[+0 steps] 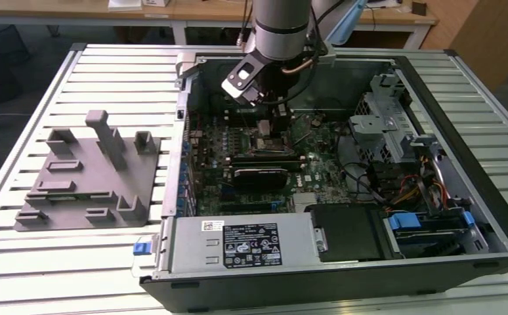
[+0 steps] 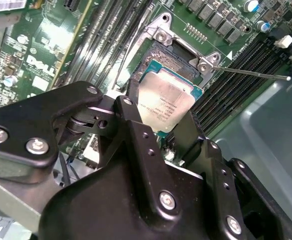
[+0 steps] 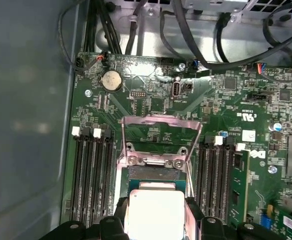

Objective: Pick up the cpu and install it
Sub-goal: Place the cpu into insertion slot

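Silver cpu (image 2: 168, 100) within claw (image 2: 162, 117) (at socket (image 2: 175, 56))

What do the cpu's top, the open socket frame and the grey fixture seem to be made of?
The cpu: pale metal top with a satin finish, since it reflects light softly. The socket frame: bare shiny metal, with bright glints. The grey fixture: probably matte plastic, an even dull grey without reflections.

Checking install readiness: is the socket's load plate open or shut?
Open: in the first wrist view the plate stands flipped back, board visible through its window, beyond the cpu.
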